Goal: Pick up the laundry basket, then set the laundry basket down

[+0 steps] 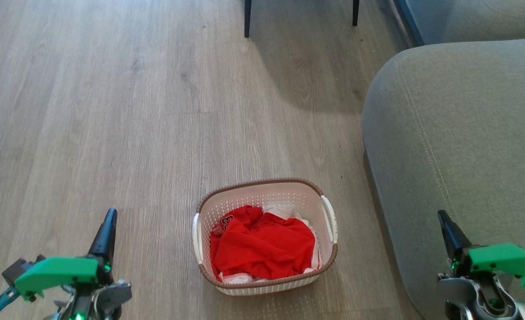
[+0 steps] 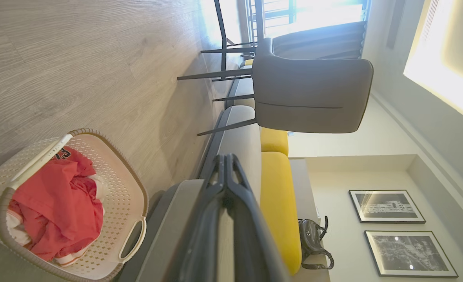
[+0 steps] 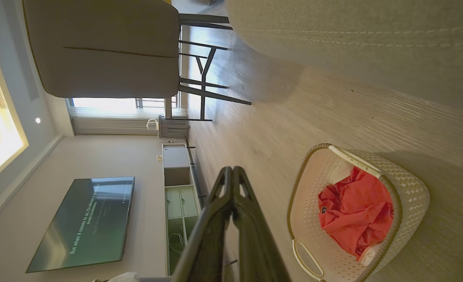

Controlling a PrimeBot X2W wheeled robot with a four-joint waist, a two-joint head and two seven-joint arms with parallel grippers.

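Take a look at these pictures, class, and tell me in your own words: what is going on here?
A two-armed robot faces a laundry basket that stands on the wooden floor beside a grey sofa. The basket holds red clothes with some white underneath. The left gripper and right gripper are both shut and sit on either side of the basket, apart from it and touching nothing. The pick-up has not yet begun.

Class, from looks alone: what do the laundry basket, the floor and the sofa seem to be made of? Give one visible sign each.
Laundry basket: likely moulded cream plastic, matte; punched holes, woven-look brown rim.
Floor: wood or wood-look laminate, satin; grain and plank seams.
Sofa: grey woven fabric, matte; stitched seams.
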